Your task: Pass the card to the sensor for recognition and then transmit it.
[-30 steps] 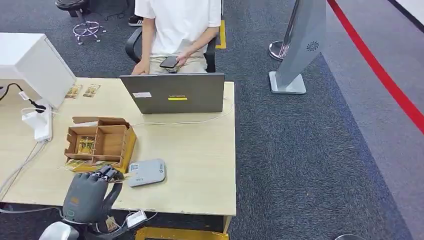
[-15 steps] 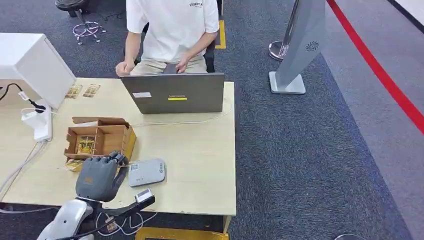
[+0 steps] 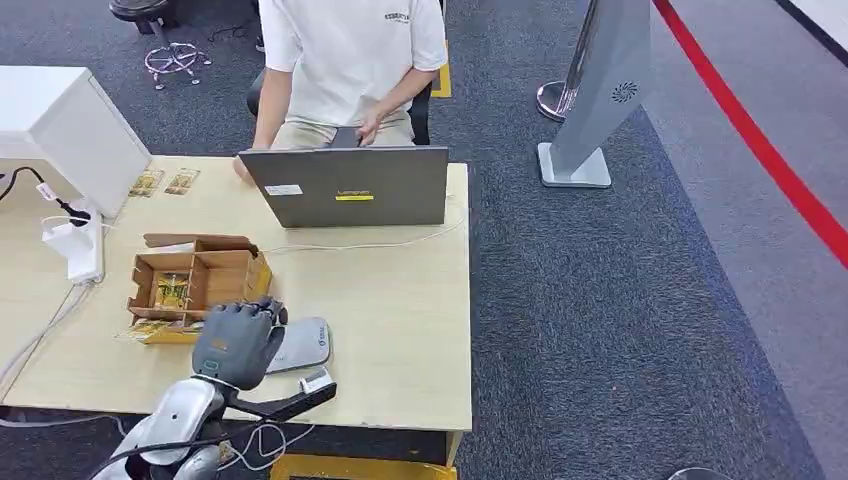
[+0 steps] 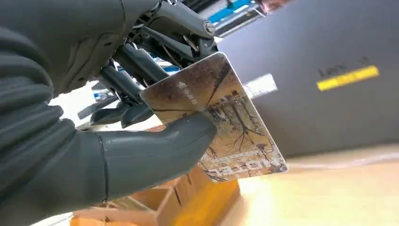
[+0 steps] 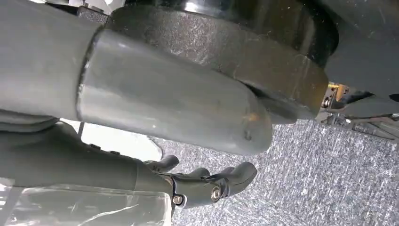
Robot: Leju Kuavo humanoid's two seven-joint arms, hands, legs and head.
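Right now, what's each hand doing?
Left hand: pinching the card between thumb and fingers.
Right hand: holds nothing, fingers loosely curled; the hand is open.

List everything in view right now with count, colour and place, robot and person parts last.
card: 1, brown, patterned, in left hand
sensor: 1, grey, table front, partly under left hand
box: 1, brown, compartments, behind the sensor
laptop: 1, grey, table's far edge
table: 1, light wood
power strip: 1, white, table's left
stand: 1, grey, on the carpet
person: 1, white shirt, seated behind laptop
left hand: grey, over the sensor
right hand: dark, fingers loosely curled, above carpet
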